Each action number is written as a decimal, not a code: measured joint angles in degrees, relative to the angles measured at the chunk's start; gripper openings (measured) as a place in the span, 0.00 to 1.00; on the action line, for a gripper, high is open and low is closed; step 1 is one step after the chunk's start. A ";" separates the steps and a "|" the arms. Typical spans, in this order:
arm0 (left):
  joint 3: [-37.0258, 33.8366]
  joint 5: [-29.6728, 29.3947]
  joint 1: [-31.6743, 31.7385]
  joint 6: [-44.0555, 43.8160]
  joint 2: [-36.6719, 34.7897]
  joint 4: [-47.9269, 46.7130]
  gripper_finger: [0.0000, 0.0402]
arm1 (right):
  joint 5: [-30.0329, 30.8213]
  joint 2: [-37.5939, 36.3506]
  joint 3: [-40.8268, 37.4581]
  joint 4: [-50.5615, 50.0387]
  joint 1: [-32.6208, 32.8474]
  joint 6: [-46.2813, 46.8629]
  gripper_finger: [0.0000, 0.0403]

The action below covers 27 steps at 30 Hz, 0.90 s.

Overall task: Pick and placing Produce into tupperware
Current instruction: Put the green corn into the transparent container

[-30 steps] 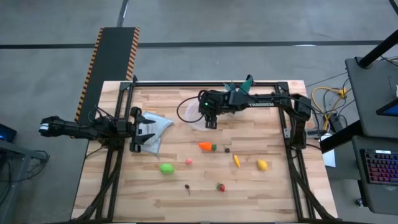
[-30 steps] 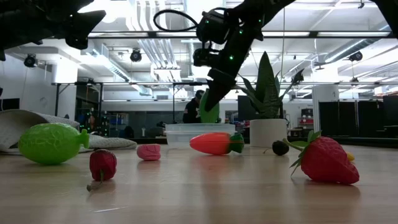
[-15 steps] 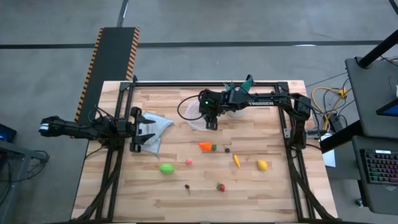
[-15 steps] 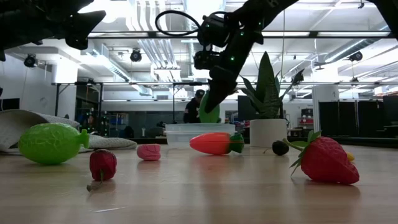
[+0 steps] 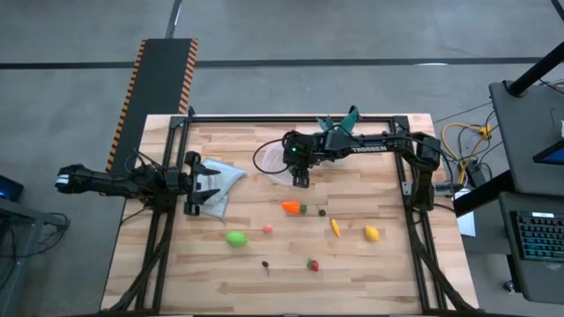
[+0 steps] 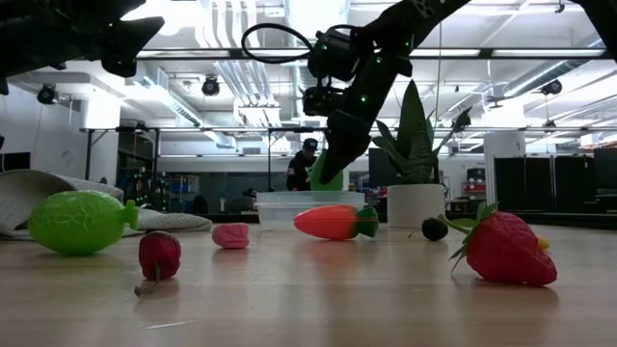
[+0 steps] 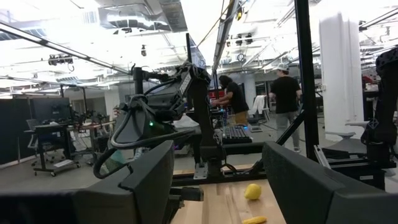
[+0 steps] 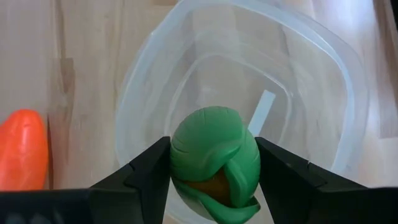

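Observation:
My right gripper (image 5: 300, 176) is shut on a green, ridged toy produce piece (image 8: 215, 157) just above the round clear bowl (image 8: 249, 43), which stands on the table (image 5: 275, 165). In the low view the green piece (image 6: 326, 176) hangs over the bowl's rim (image 6: 308, 198). An orange carrot (image 5: 292, 208), a green lime (image 5: 235, 238), a lemon (image 5: 371, 233), a strawberry (image 5: 312, 264) and some small bits lie on the table nearer the front. My left gripper (image 7: 217, 186) is open and empty over the pale cloth (image 5: 220, 180) at the left. My right gripper pinches the green piece by its two opposite sides (image 8: 177, 155) between its two fingers. The fingers come from above, slanting down. The piece is lifted clear and hangs over the inside of the bowl.
A teal spiky plant in a white pot (image 6: 415, 188) stands at the far edge, right of the bowl. A pink bit (image 5: 267, 229), a yellow piece (image 5: 335, 227) and dark bits (image 5: 322, 211) lie among the produce. People stand in the room beyond the table.
My right gripper has shifted slightly toward the table's right edge above the bowl, still shut on the green piece.

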 joint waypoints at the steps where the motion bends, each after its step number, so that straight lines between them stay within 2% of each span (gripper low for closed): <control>1: 0.00 0.00 0.02 0.00 -0.04 -0.02 0.57 | -0.56 0.00 -0.16 0.21 -0.02 0.01 0.50; 13: 0.00 0.00 0.00 0.00 0.05 -0.03 0.57 | -5.08 3.05 -0.51 1.31 0.26 0.00 0.50; 19: 0.00 0.00 0.01 0.00 -0.04 -0.12 0.57 | -5.46 4.92 -0.26 1.87 0.37 0.24 0.50; 27: -0.25 0.00 0.00 0.02 -0.04 -0.17 0.57 | -5.37 3.56 0.36 0.63 0.35 -0.03 0.64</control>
